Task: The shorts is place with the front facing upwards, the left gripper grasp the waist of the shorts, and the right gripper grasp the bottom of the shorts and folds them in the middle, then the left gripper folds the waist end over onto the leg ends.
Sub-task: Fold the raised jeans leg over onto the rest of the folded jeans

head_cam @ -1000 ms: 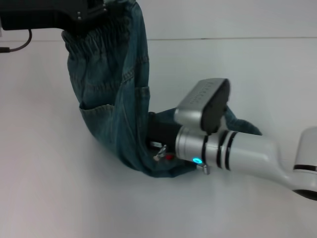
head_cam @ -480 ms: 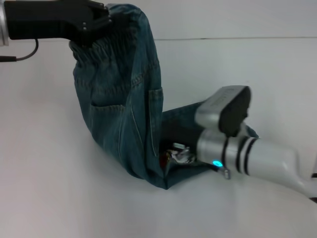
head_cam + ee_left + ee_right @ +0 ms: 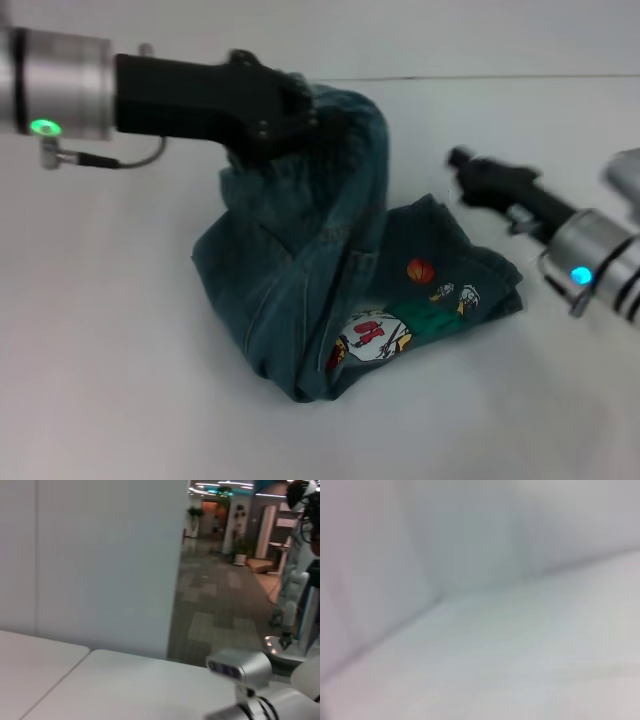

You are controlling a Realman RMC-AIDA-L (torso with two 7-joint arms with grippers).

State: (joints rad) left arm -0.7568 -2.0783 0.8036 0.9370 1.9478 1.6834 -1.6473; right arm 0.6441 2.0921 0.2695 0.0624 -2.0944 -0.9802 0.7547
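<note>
White tabletop [image 3: 120,380] fills my head view, and on it I count one pair of shorts [image 3: 330,300] and two grippers. I see the shorts heaped near the middle, blue denim with pale faded patches, the cartoon basketball-player print [image 3: 375,337] facing up on the flat lower layer. My left gripper [image 3: 312,118] is clamped on the waist of the shorts [image 3: 345,125], holding that gathered end raised above the pile. My right gripper [image 3: 462,160] hangs just beside the shorts on my right, clear of the cloth; whether its fingers are apart I cannot tell.
</note>
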